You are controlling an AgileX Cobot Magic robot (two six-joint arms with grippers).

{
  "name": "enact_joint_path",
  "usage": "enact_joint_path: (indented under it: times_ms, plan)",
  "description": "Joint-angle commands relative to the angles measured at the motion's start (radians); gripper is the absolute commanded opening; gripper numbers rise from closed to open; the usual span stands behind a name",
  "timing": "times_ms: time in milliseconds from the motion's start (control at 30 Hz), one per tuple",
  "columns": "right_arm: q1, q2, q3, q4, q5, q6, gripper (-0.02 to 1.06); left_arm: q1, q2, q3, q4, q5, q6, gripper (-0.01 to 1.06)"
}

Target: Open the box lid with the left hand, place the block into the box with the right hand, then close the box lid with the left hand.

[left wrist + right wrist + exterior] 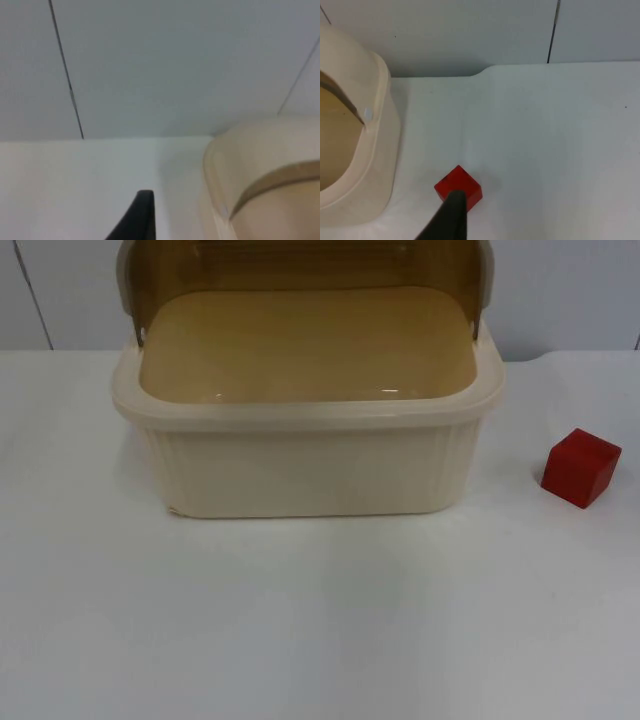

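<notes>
A cream plastic box (310, 455) stands at the middle back of the table. Its opaque cream lid (300, 265) is swung up and back, and nothing lies inside. A red block (580, 467) rests on the table to the right of the box, apart from it. My right gripper (452, 210) hovers well short of the red block (465, 185), with the box's right end (375, 150) beside it. My left gripper (142, 210) hangs over bare table by the box's left end (260, 165), near the cream lid edge (280, 180).
The grey partition wall (560, 290) rises right behind the box. White table top (320, 620) stretches in front of the box and on both sides of it.
</notes>
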Motion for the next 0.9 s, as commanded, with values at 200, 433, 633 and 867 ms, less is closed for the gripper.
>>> enact_joint_path:
  times_ms: [200,433,633,867]
  plan:
    - [0.000,-0.004,0.003,-0.007,-0.022,-0.077,1.04,0.000,-0.006,-0.005,-0.015,0.025,-0.007,1.04]
    - [0.000,0.034,0.003,0.025,-0.073,-0.077,1.04,0.000,-0.018,-0.005,-0.009,0.100,-0.007,1.04]
    - [0.000,0.174,0.003,0.022,-0.064,-0.098,1.04,0.000,-0.044,-0.005,-0.018,0.130,0.053,1.04]
    - [0.000,0.350,0.048,0.029,-0.152,-0.159,1.04,0.000,-0.101,-0.005,0.023,0.126,0.053,1.04]
